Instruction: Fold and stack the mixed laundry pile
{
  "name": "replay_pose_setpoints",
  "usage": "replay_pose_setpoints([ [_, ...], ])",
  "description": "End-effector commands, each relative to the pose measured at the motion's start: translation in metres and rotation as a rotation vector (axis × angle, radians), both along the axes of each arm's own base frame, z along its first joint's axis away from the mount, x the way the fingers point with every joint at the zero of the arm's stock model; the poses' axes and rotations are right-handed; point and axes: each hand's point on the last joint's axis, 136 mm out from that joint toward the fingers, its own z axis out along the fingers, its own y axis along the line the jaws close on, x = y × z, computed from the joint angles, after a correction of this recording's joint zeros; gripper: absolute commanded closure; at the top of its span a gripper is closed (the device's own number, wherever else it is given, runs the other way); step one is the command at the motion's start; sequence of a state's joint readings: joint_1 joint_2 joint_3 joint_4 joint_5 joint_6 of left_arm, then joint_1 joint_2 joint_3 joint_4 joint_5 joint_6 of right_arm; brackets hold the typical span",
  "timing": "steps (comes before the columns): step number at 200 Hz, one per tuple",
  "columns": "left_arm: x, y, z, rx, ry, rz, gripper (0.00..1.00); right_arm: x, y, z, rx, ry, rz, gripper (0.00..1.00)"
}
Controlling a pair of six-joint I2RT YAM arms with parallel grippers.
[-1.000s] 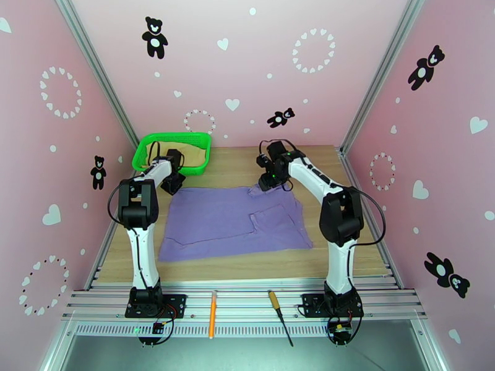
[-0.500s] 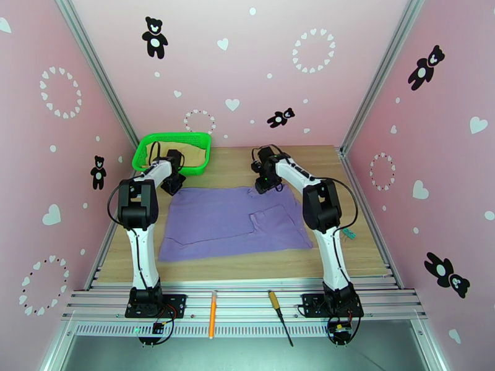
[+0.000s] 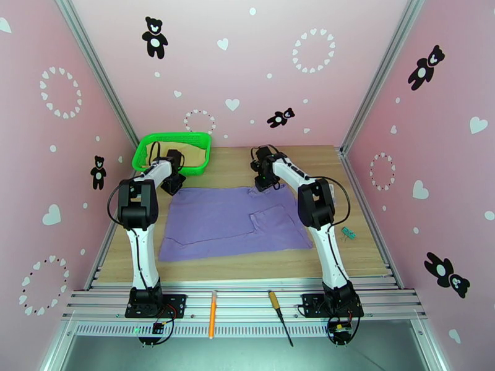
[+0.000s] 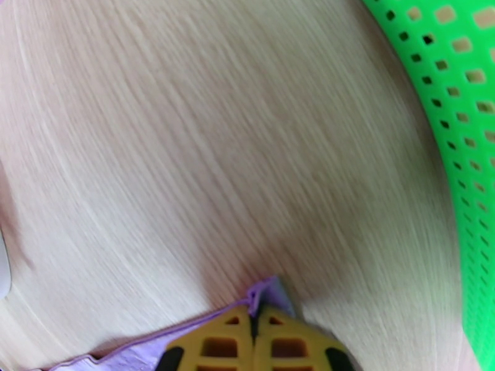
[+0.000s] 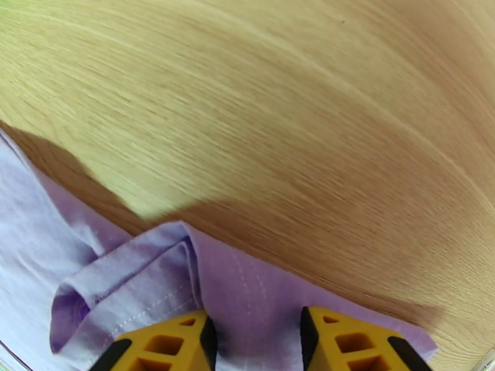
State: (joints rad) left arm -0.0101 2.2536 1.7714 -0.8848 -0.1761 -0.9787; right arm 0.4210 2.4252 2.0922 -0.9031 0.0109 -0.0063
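Note:
The lavender-purple shirt lies spread flat on the wooden table, one part folded over at its right. My left gripper sits at the shirt's far-left corner; in the left wrist view its yellow fingers are shut on that lavender corner. Over the far edge near the right stands my right gripper. Its fingers are open, and a bunched fold of the shirt lies between and ahead of them. The tan-beige garment rests inside the green basket.
The green mesh basket stands at the far left, its wall close to my left gripper. An orange pen and a screwdriver lie on the front rail. A small green object sits right of the shirt.
The right arm's elbow has swung left and its gripper has shifted slightly left along the shirt's far edge. The left arm has not moved.

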Motion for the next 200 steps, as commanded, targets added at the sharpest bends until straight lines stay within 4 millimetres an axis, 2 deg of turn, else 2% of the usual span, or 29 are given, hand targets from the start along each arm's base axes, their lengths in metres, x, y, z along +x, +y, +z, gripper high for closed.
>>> replay_pose_setpoints([
  [1, 0.014, -0.022, -0.002, -0.03, -0.046, -0.1, 1.0, -0.003, 0.003, -0.011, -0.014, 0.032, -0.006, 0.7],
  [16, 0.015, -0.022, 0.0, -0.029, -0.049, -0.103, 1.0, -0.001, 0.001, -0.012, -0.022, 0.028, -0.015, 0.89],
  [34, 0.016, -0.024, 0.002, -0.027, -0.052, -0.111, 1.0, 0.002, 0.0, -0.005, -0.027, 0.009, -0.023, 1.0],
  [51, 0.018, -0.025, 0.009, -0.021, -0.061, -0.122, 1.0, 0.008, -0.001, 0.011, -0.027, -0.029, -0.028, 1.0],
  [79, 0.022, -0.027, 0.029, 0.005, -0.086, -0.15, 1.0, 0.013, -0.006, 0.055, -0.029, -0.115, -0.039, 1.0],
  [113, 0.022, -0.025, 0.053, 0.032, -0.131, -0.179, 1.0, 0.008, -0.018, 0.103, -0.034, -0.201, -0.055, 1.0],
  [159, 0.016, -0.023, 0.068, 0.052, -0.165, -0.215, 1.0, -0.013, -0.035, 0.123, -0.023, -0.23, -0.079, 1.0],
  [200, 0.005, -0.022, 0.067, 0.058, -0.17, -0.23, 1.0, -0.034, -0.04, 0.114, 0.001, -0.205, -0.07, 1.0],
])
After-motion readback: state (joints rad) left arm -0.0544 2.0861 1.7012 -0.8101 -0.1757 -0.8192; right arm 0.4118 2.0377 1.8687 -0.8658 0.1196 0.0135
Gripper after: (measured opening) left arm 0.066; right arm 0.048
